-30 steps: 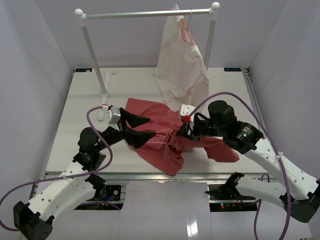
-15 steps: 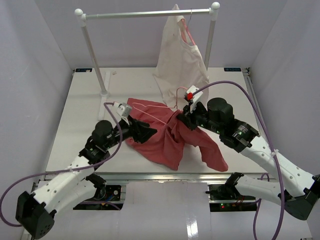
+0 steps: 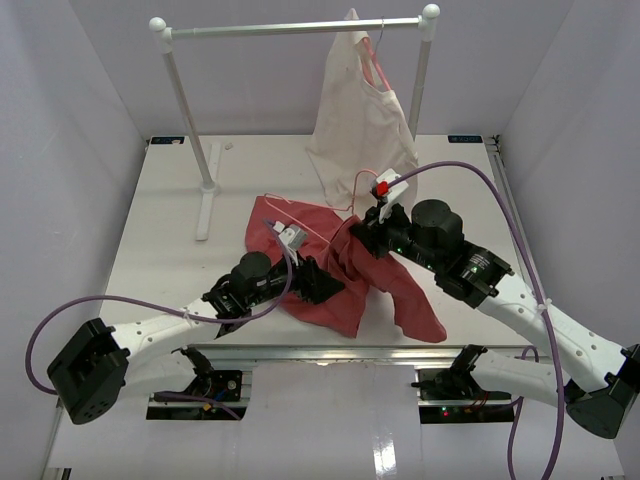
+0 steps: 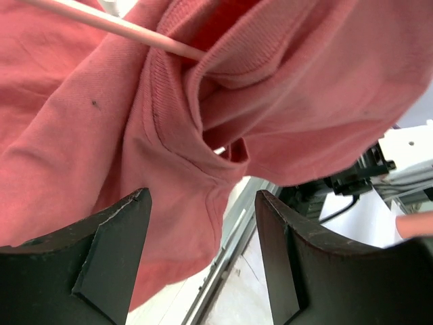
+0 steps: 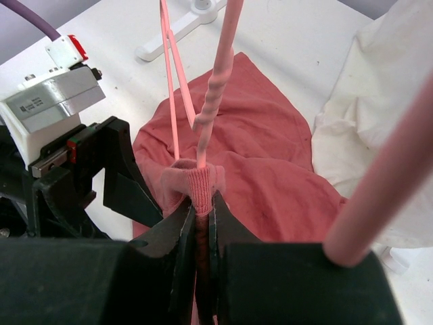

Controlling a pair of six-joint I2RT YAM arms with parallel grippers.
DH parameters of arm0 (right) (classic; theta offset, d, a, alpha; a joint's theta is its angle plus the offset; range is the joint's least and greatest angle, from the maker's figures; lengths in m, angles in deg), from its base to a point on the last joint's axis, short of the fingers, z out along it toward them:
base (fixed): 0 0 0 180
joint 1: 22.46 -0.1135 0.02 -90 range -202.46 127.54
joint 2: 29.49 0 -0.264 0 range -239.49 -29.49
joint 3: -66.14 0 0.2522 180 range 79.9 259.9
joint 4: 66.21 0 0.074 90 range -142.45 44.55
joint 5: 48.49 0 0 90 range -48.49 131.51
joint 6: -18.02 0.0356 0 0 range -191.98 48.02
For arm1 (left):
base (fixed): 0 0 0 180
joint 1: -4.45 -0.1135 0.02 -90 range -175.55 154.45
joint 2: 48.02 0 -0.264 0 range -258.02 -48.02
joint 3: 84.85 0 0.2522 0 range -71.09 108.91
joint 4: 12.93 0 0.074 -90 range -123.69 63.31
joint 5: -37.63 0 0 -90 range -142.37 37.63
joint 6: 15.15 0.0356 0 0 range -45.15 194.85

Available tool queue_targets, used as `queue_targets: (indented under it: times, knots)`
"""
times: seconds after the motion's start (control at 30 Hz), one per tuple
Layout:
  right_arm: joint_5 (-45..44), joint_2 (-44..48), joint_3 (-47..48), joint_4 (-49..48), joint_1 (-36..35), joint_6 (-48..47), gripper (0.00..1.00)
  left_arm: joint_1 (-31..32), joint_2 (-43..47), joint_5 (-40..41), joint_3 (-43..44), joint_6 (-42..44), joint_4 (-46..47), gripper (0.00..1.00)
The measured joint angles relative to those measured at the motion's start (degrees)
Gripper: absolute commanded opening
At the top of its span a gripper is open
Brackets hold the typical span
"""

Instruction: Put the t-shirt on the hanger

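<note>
The salmon t-shirt [image 3: 392, 283] hangs bunched over the table's front middle, lifted at its collar. My right gripper [image 3: 353, 238] [image 5: 203, 202] is shut on the ribbed collar, and the pink wire hanger [image 3: 303, 216] [image 5: 215, 101] rises from that pinch by its twisted neck. One hanger arm runs up left over the cloth. My left gripper [image 3: 323, 284] [image 4: 203, 196] stands open low at the shirt's left side, its dark fingers [image 4: 115, 257] just under a fold of the t-shirt [image 4: 304, 101]. A hanger wire [image 4: 128, 28] crosses above that fold.
A cream garment [image 3: 360, 130] [image 5: 385, 115] hangs from the white rail [image 3: 290, 28] at the back right, close behind my right gripper. The rack's left post foot [image 3: 207, 195] stands on the white table [image 3: 170, 260]. The table's metal front edge [image 4: 237, 230] lies below the left gripper.
The right gripper has lifted the collar and hanger up and back. The left arm has swung right and down under the raised shirt, its jaws a little narrower.
</note>
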Motion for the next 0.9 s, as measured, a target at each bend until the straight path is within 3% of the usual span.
queue_targets:
  times: [0.33, 0.37, 0.4, 0.43, 0.47, 0.53, 0.67, 0.83, 0.9]
  knots:
    - [-0.8, 0.6, -1.8, -1.2, -0.3, 0.3, 0.08, 3.7, -6.6, 8.4, 3.9, -1.9, 3.3, 0.72]
    - [-0.9, 0.6, -2.0, -1.3, -0.3, 0.3, 0.08, 4.0, -7.3, 9.2, 4.7, -2.2, 3.2, 0.67]
    - [-1.0, 0.7, -2.3, -1.5, -0.3, 0.3, 0.08, 4.1, -7.8, 9.9, 5.4, -2.5, 2.8, 0.54]
    - [-1.1, 0.7, -2.6, -1.8, -0.3, 0.3, 0.08, 4.3, -8.3, 10.9, 6.2, -2.7, 2.4, 0.3]
    - [-1.1, 0.8, -2.7, -1.9, -0.3, 0.3, 0.08, 4.3, -9.1, 11.8, 6.9, -3.0, 2.0, 0.15]
    - [-1.2, 0.8, -2.7, -2.1, -0.3, 0.3, 0.08, 4.3, -10.1, 13.1, 7.5, -3.7, 1.3, 0.0]
    - [-2.4, 1.4, -2.8, -1.7, -0.4, -0.1, 0.08, 4.3, -9.1, 15.7, 7.5, -4.8, -2.2, 0.0]
    - [-5.5, 4.6, -3.6, 0.7, -0.8, -1.9, 0.08, 4.6, -0.5, 21.0, 7.6, -4.8, -11.6, 0.0]
    - [-6.1, 6.2, -3.7, 1.4, -1.0, -2.8, 0.08, 4.8, 3.7, 23.9, 8.0, -4.6, -16.2, 0.09]
